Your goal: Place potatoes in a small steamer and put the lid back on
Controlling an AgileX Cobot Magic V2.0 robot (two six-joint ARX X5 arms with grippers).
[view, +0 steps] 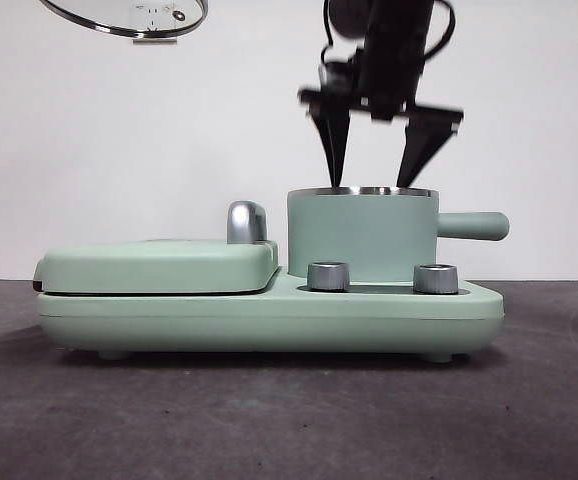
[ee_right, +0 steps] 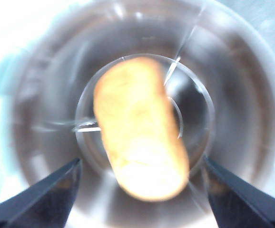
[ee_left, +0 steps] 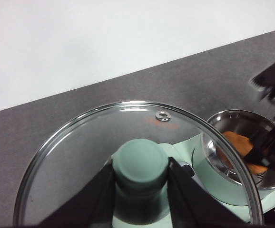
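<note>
The small mint-green steamer [view: 362,235] stands on the right of the cooker base, its side handle pointing right. The orange-brown potato [ee_right: 138,127] lies on the steel bottom inside it, and part of it shows in the left wrist view [ee_left: 240,145]. My right gripper [view: 374,182] hangs just above the steamer's rim, jaws open and apart from the potato. My left gripper [ee_left: 140,187] is shut on the green knob [ee_left: 140,164] of the glass lid [ee_left: 94,156] and holds it high at the upper left, where its rim shows in the front view [view: 124,18].
The flat mint-green griddle cover [view: 159,265] with a chrome handle [view: 246,222] lies on the left of the base [view: 269,320]. Two steel dials [view: 329,276] face front. Dark tabletop [view: 269,420] lies all around, with a white wall behind.
</note>
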